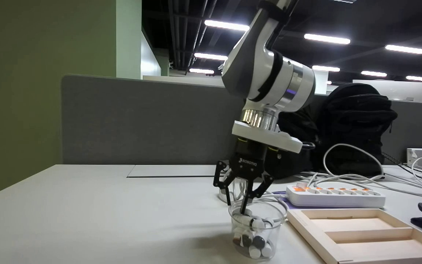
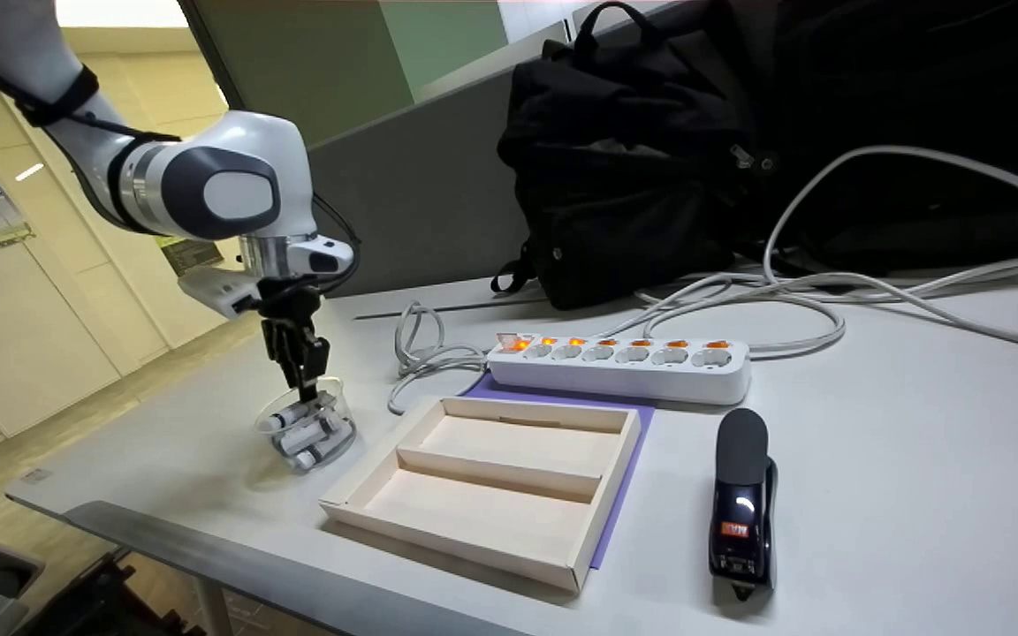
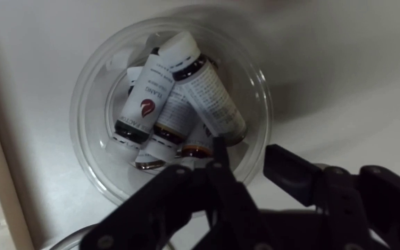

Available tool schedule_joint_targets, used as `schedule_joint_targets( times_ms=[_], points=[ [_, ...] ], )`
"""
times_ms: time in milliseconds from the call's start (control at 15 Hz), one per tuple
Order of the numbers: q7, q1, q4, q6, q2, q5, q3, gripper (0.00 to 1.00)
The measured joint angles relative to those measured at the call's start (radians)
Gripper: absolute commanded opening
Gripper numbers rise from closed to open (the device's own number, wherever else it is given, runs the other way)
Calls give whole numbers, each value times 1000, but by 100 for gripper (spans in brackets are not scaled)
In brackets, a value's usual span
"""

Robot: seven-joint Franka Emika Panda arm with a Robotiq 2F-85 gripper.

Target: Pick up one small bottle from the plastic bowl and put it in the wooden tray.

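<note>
The clear plastic bowl (image 1: 276,234) stands on the white table and holds several small bottles with white caps. It also shows in an exterior view (image 2: 337,385) and in the wrist view (image 3: 76,114). One white-labelled bottle (image 3: 217,100) lies across the top of the pile. The pale wooden tray (image 1: 315,234) (image 2: 474,517) lies beside the bowl; its edge shows in the wrist view (image 3: 2,180). My gripper (image 1: 236,207) (image 3: 244,150) points down at the bowl with its fingers apart and nothing between them. One finger is over the bottles; the other is outside the rim.
A white power strip (image 1: 335,198) (image 2: 619,369) with cables stands behind the tray, partly on a purple sheet (image 2: 624,495). A black stapler (image 2: 743,503) lies beside the tray. Black backpacks (image 2: 624,168) stand at the back against a grey partition (image 1: 141,121).
</note>
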Motion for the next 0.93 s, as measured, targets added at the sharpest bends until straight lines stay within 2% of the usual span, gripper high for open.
schedule_joint_targets(
  times_ms=[267, 400, 733, 800, 867, 933],
  points=[
    [-123, -43, 2, -87, -14, 41, 24, 94],
    [-148, -58, 4, -127, -21, 42, 20, 100],
    [-158, -64, 25, -207, -7, 21, -11, 100],
    [-158, -64, 32, -222, 0, 15, -15, 90],
    [-158, -63, 40, -234, 8, 10, -18, 74],
    [-158, -62, 47, -244, 16, 8, -19, 68]
  ],
)
